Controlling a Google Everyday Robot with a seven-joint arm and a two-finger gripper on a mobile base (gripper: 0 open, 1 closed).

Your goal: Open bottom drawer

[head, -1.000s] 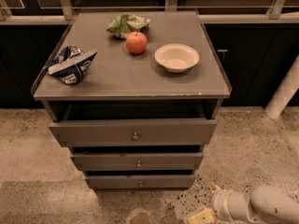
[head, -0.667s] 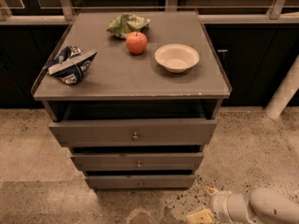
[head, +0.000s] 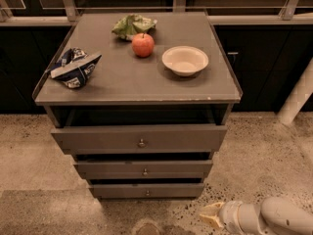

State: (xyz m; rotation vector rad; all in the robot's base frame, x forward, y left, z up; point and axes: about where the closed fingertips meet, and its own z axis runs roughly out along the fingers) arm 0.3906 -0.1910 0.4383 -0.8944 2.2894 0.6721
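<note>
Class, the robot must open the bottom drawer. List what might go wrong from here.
The bottom drawer has a small knob, and the gripper sits off to its right, near the floor: it may miss or slip.
The middle drawer just above looks alike: it might pull that one.
A jolt could roll the apple on top.

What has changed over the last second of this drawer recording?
The gripper has partly closed. The gripper stays low near the floor, right of the bottom drawer and clear of it; that drawer, the apple and the bowl are as before.
</note>
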